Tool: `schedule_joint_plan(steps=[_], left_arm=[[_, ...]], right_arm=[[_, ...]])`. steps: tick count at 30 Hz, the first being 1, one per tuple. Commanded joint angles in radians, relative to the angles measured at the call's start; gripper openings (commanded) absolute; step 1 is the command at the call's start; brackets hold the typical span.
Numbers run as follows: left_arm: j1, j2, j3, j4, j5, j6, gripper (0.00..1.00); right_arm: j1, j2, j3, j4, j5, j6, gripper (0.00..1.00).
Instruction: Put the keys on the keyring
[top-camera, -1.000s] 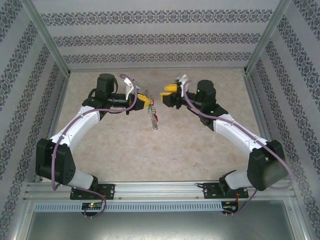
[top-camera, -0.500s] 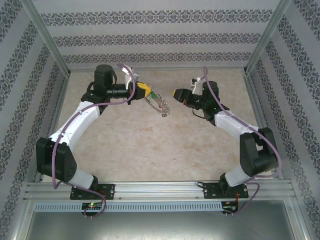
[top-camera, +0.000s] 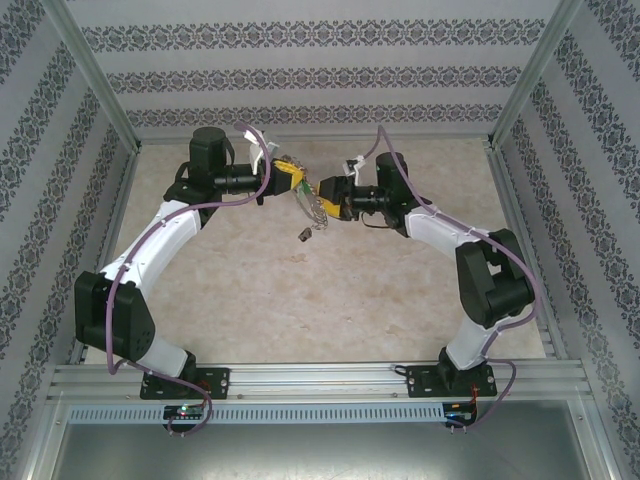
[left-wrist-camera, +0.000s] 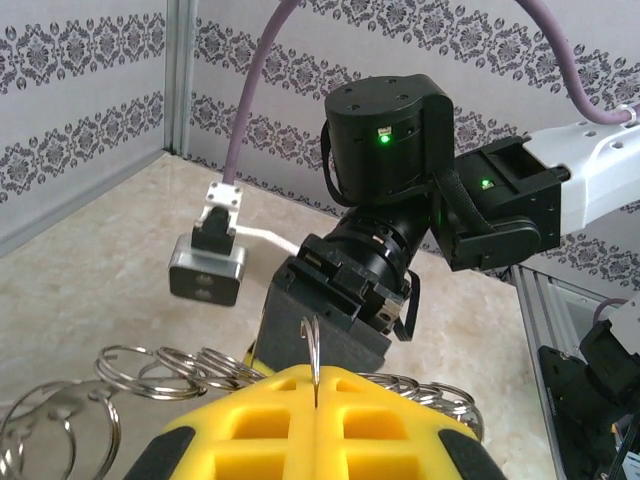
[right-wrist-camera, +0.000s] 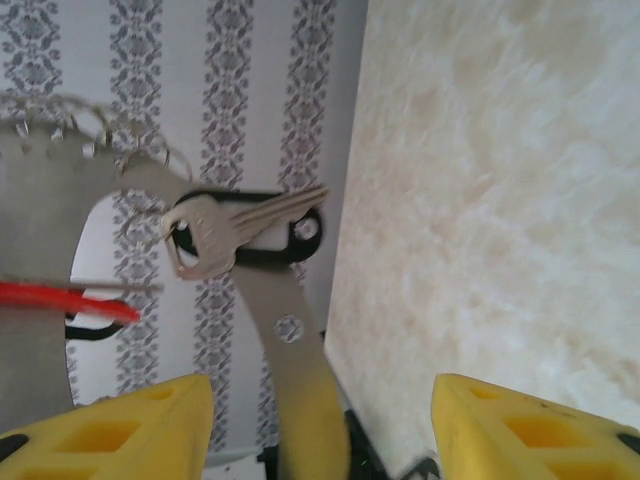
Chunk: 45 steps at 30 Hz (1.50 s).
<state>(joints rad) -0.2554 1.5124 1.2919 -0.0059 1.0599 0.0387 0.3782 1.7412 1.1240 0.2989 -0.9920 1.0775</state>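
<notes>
Keyring (top-camera: 313, 207) is held clear of the table (top-camera: 250, 300), clamped edge-on between the closed fingers of the left gripper (top-camera: 296, 185), with its fringe of small rings (left-wrist-camera: 150, 365) spread to both sides of the clamp point. Right gripper (top-camera: 330, 189) is placed just beside the keyring, facing it, fingers spread wide and nothing pinched; the keyring's flat band passes between them, apparently untouched. 1 silvery key (right-wrist-camera: 215, 240) hangs at the keyring and 1 red key (right-wrist-camera: 60, 295) lies edge-on just beside it. Task is judged incomplete: only 1 of the 2 keys can be confirmed as threaded. No container is in use; the keyring is the only holder
</notes>
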Motion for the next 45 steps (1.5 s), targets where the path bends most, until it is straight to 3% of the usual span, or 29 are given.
schedule_joint_plan(steps=[1, 14, 20, 24, 31, 39, 45], left_arm=[[-0.010, 0.010, 0.051, 0.064, 0.019, -0.026, 0.00], [-0.010, 0.040, 0.063, 0.090, 0.004, -0.057, 0.00], [-0.012, 0.035, 0.037, 0.164, -0.002, -0.122, 0.00], [-0.011, 0.034, 0.019, 0.222, -0.004, -0.169, 0.00], [-0.011, 0.037, -0.001, 0.310, -0.008, -0.265, 0.00], [-0.011, 0.029, 0.004, 0.313, -0.017, -0.268, 0.00], [-0.008, 0.017, 0.019, 0.203, -0.046, -0.187, 0.00]], right_arm=[[0.022, 0.024, 0.032, 0.015, -0.085, 0.091, 0.60], [0.052, 0.086, 0.059, 0.122, -0.181, 0.209, 0.58], [0.071, 0.132, 0.041, 0.376, -0.126, 0.402, 0.52], [0.074, 0.166, 0.029, 0.555, -0.083, 0.519, 0.54], [0.076, 0.150, 0.013, 0.567, -0.002, 0.498, 0.52], [0.076, 0.166, 0.022, 0.588, 0.044, 0.519, 0.35], [0.064, 0.132, -0.015, 0.529, 0.057, 0.468, 0.26]])
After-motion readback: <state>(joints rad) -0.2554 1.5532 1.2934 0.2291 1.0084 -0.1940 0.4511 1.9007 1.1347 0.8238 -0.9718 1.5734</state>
